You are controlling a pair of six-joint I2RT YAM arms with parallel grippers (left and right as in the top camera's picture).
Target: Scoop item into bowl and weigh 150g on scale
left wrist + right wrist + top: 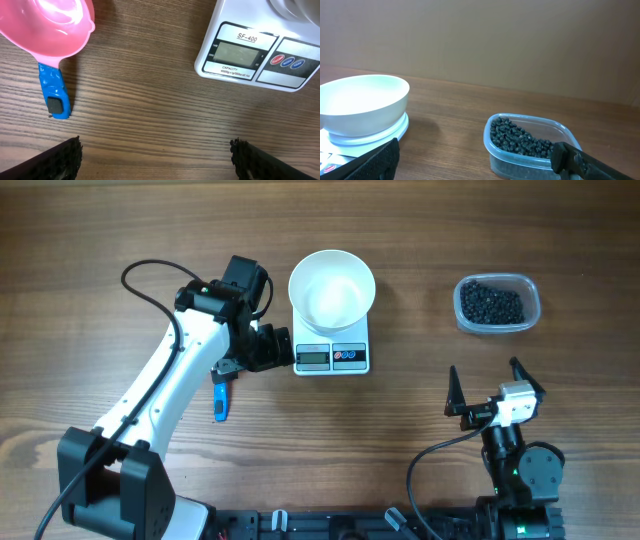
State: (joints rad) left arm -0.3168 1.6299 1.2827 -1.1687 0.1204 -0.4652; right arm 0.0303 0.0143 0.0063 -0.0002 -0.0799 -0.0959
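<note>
From my console: wood-grain desk [100,240], tan wall [480,40]; scale [255,55] marked "SF-400"; left claw [155,147] and right claw [476,150] gape, empty.

Even, bright light falls from above, leaving only soft, short shadows on the wooden table [420,240]. The white bowl [331,288] is nearly washed out, and the pink scoop [55,22] shows pale glare.

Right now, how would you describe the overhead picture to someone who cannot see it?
An empty white bowl sits on a small white scale at the middle of a wooden table. The left gripper hangs open just left of the scale, near a blue-handled scoop; the right gripper stands open short of a clear tub of black beads.
</note>
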